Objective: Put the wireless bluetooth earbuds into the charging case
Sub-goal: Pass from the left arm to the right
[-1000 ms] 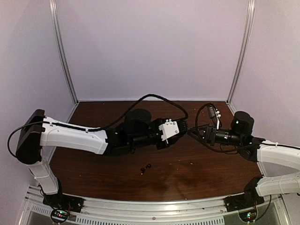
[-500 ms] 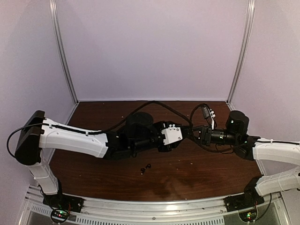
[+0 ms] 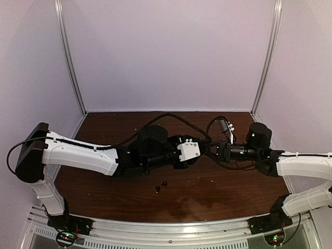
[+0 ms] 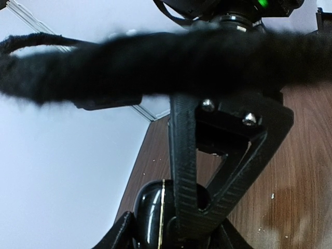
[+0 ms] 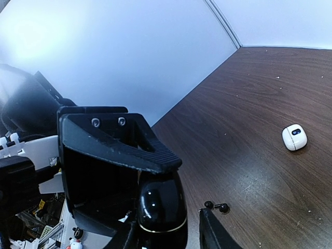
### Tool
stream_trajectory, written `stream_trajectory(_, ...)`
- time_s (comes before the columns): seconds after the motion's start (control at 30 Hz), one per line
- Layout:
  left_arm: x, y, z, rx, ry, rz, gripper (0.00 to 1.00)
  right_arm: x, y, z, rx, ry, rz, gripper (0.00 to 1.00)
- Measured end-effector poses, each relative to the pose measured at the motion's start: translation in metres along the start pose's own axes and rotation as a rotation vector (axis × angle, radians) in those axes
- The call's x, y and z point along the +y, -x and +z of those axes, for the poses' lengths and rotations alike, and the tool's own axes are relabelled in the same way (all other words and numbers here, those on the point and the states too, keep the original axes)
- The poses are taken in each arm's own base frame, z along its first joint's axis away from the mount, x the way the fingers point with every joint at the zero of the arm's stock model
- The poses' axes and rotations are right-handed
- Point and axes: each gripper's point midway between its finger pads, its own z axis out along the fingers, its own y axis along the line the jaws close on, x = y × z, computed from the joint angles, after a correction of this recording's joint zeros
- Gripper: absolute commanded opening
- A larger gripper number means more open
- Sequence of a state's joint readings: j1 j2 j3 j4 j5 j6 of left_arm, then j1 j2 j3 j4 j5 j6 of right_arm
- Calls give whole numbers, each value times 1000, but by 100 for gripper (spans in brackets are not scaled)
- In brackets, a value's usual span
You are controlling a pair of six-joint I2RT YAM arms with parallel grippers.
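**Likely mid-air case handover**
Left gripper (image 3: 201, 150) fingers clamp the black charging case (image 5: 161, 207). Right gripper (image 3: 211, 150) fingers straddle it, grip unclear. Best to seat the right pads squarely before the left lets go. Black earbuds (image 5: 216, 207) lie on the table below the fingers.

a dark brown wooden worktop (image 3: 104, 122) is shown; two black earbuds (image 3: 161, 187) are laid on it, and a small white case (image 5: 294, 137) is set well apart.

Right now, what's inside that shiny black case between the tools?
Nothing inside shows: the black charging case looks shut along its gold seam. Two black earbuds lie outside it on the table.
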State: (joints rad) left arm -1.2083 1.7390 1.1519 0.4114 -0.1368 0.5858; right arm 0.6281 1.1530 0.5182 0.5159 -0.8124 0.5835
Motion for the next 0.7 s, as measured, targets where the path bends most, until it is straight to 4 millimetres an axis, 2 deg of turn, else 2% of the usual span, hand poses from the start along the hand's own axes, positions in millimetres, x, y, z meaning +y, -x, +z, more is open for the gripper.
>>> stream_trajectory(0.27, 4, 0, 0, 4, 21, -3, 27, 4, 4, 1, -17, 16, -13, 22)
stream_trajectory(0.43, 7, 2, -2, 1, 32, -14, 46, 6, 6, 1, -24, 25, -29, 13)
stream_trajectory(0.6, 8, 5, -8, -6, 42, -21, 64, 11, 8, 1, -23, 45, -41, 10)
stream_trajectory(0.7, 12, 6, -15, -10, 59, -30, 80, 13, 9, 1, -24, 51, -50, 9)
